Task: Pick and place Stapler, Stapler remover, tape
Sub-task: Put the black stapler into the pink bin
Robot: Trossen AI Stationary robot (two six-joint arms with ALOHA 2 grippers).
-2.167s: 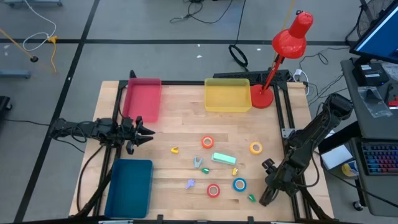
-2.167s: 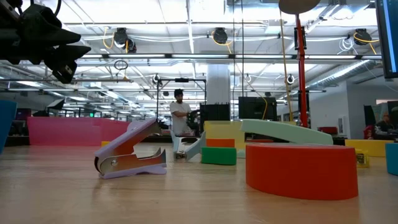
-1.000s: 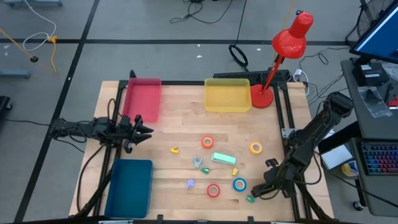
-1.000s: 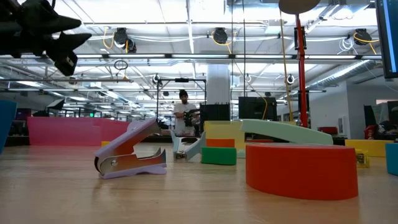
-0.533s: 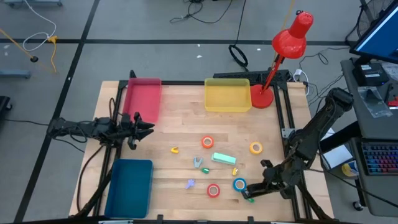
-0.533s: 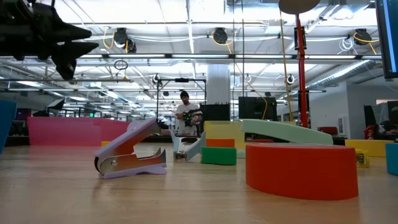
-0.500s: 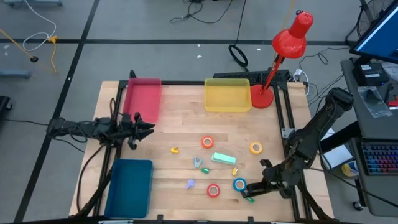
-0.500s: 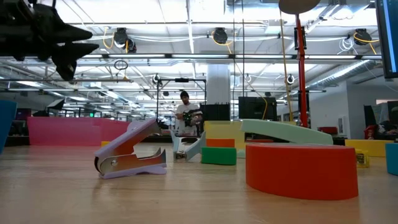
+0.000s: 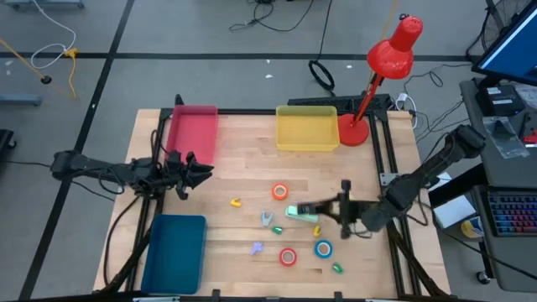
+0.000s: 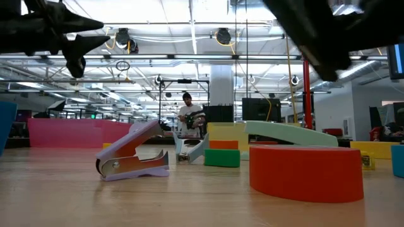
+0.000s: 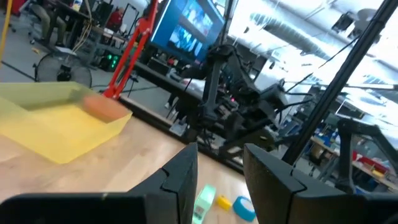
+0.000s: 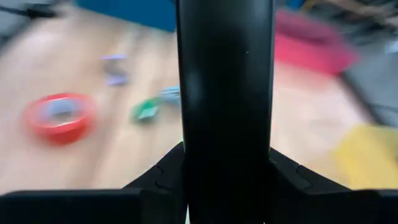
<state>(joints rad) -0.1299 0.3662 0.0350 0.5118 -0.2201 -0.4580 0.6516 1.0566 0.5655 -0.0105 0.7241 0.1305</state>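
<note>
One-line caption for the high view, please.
Right gripper reaches over the mint-green stapler among scattered tape rolls; left gripper waits.

four tape rolls (image 9: pixel 279 192), three trays (image 9: pixel 306 128), one mint stapler (image 9: pixel 298 213), perhaps six staple removers (image 9: pixel 257 247)

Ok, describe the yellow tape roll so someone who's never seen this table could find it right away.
Start at the red desk lamp at the table's far right corner. Come straight toward the near edge to the yellow tape roll, lying alone. It is the only yellow ring; the other rolls are red, orange-red and blue.
</note>
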